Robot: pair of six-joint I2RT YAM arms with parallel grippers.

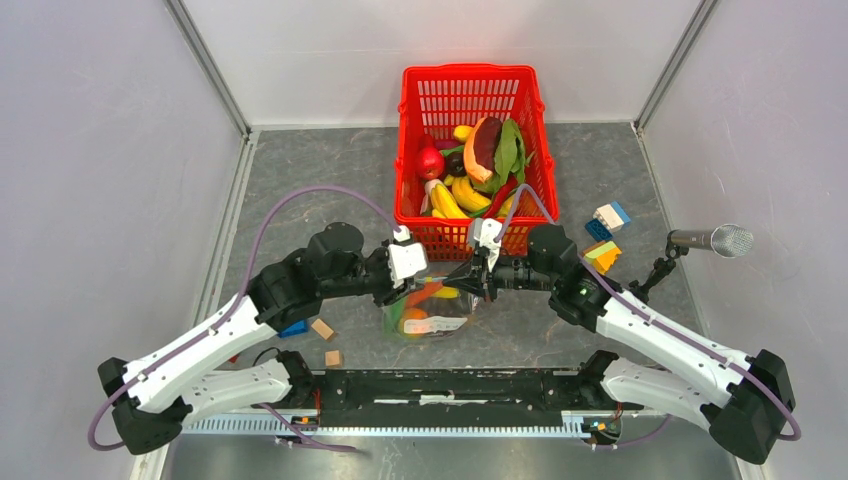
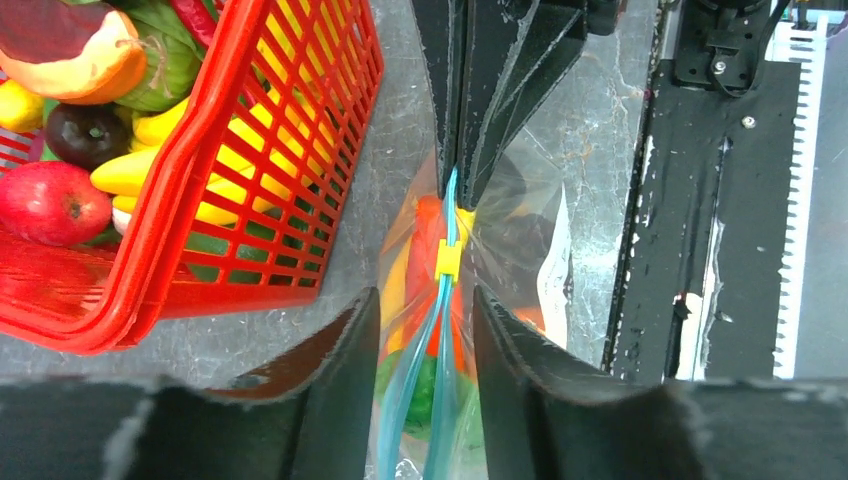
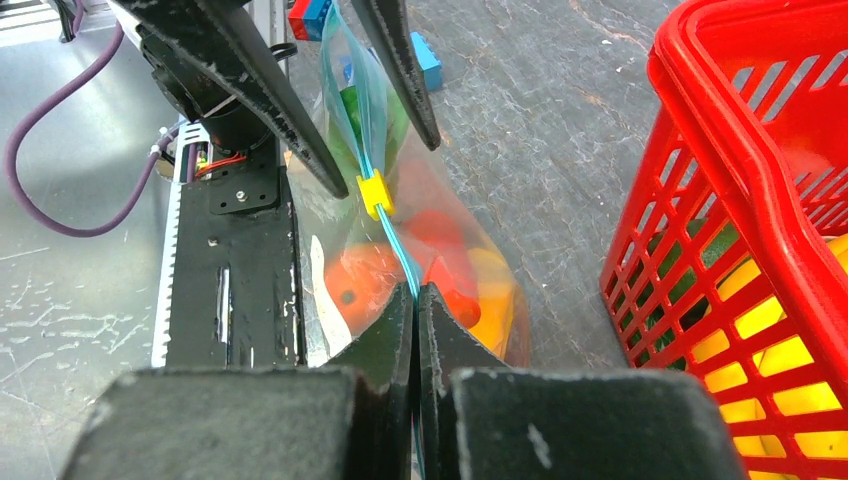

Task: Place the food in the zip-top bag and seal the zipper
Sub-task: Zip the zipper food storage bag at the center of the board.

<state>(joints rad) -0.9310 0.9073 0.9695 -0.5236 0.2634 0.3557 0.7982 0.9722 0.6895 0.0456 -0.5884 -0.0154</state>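
The step in hand looks like the sealing: the zip-top bag (image 1: pixel 432 318) stands on the bench (image 1: pixel 330 180) just in front of the red basket (image 1: pixel 405 150), with food (image 3: pixel 440 240) showing orange, red and green through its clear wall. The right pincer (image 3: pixel 415 295) is fully closed, clamping one end of the zipper (image 3: pixel 395 240) while the strip's far part bows open loosely. The left pincer (image 2: pixel 425 300) is partly open and grips nothing; its 2 fingers (image 2: pixel 340 370) straddle the blue strip with a gap on either side. The yellow slider (image 3: pixel 373 190) sits on the strip between the 2 pincers, apart from both. From the right pincer to the slider the strip reads as 1 closed line; past the slider, between the left fingers, it splits into 2 strands, so that stretch seems unsealed. To finish well, the left pincer should probably close squarely on the slider, not on the loose film, and draw it along the strip toward the open end while the right pincer anchors its end and holds the strip straight. A skewed pull could bunch the film or tip the bag against the basket.
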